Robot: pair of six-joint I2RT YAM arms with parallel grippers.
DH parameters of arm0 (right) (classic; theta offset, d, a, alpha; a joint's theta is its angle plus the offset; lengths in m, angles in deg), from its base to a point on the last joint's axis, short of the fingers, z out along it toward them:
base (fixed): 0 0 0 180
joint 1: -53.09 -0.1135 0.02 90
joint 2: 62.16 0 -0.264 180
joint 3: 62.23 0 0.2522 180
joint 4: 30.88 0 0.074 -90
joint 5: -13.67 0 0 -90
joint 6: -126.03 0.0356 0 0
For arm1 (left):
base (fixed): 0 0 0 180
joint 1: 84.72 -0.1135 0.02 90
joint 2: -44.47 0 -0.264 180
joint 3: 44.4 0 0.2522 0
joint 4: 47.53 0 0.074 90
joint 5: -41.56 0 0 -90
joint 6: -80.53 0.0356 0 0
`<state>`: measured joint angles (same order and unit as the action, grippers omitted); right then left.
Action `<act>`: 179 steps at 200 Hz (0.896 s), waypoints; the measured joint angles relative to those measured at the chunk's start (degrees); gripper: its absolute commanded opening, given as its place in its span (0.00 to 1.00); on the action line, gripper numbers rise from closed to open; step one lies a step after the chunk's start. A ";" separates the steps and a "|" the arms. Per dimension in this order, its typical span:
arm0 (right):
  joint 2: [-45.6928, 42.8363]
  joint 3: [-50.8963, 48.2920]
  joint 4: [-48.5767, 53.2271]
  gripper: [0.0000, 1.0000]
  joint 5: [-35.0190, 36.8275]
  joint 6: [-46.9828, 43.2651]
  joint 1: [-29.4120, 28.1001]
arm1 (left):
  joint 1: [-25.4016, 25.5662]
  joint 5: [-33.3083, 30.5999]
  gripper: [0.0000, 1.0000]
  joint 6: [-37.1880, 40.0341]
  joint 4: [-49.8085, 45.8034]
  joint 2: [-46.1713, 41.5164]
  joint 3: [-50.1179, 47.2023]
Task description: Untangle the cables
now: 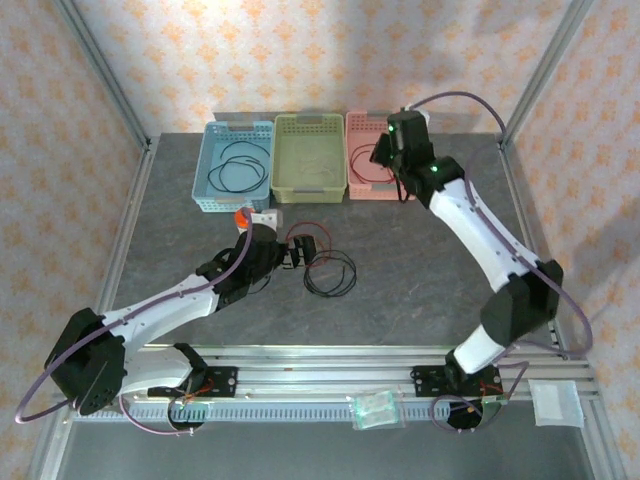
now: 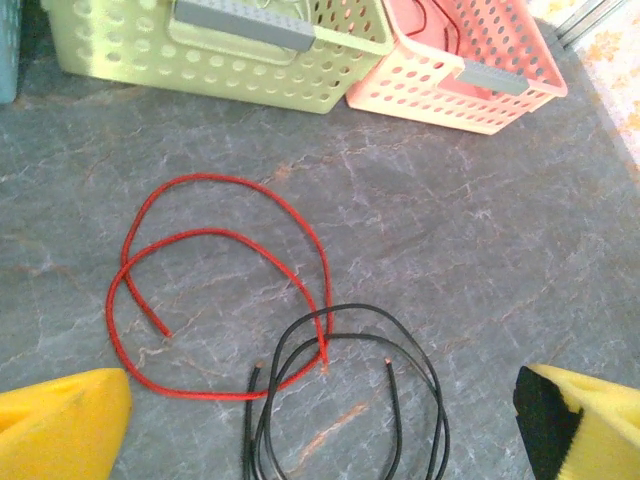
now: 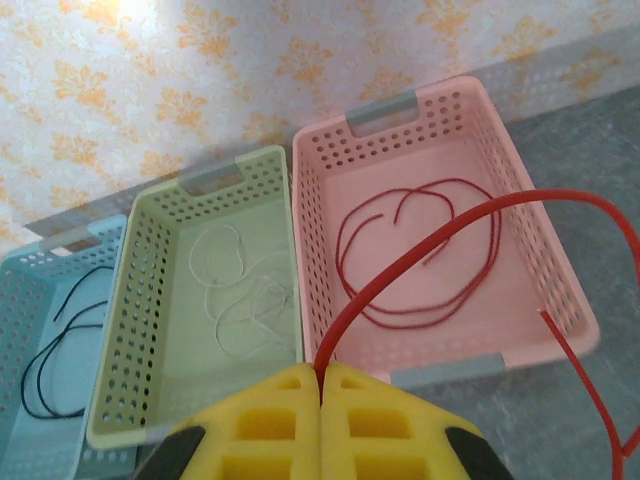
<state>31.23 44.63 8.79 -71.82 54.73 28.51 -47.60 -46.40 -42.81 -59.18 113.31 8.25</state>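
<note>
A bright red cable lies in loops on the grey table, and one end crosses a coiled black cable beside it. My left gripper hovers open above them, its yellow fingers wide apart and holding nothing. In the top view the left gripper sits just left of the black cable. My right gripper is shut on another red cable, which arcs out over the pink basket. A dark red cable lies inside that basket.
Three baskets stand in a row at the back: blue with a black cable, green with a thin white cable, and pink. A small white and orange piece is part of the left arm, near the gripper.
</note>
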 measured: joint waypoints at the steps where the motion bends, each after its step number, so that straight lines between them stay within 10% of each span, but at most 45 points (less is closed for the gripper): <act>1: 0.22 0.22 0.00 0.00 -0.07 -0.02 0.07 | 0.00 0.00 0.99 0.07 0.02 0.11 0.22; 82: 27.15 28.98 3.85 0.00 -2.43 -2.95 3.54 | -6.34 4.48 0.99 0.48 8.44 11.98 10.38; 179: 41.13 35.63 7.15 0.00 -0.17 -2.93 4.79 | -6.54 6.34 0.99 1.99 9.60 24.46 20.92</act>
<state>72.36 80.25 15.94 -71.99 51.80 33.30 -54.13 -40.06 -40.82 -49.59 137.77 29.17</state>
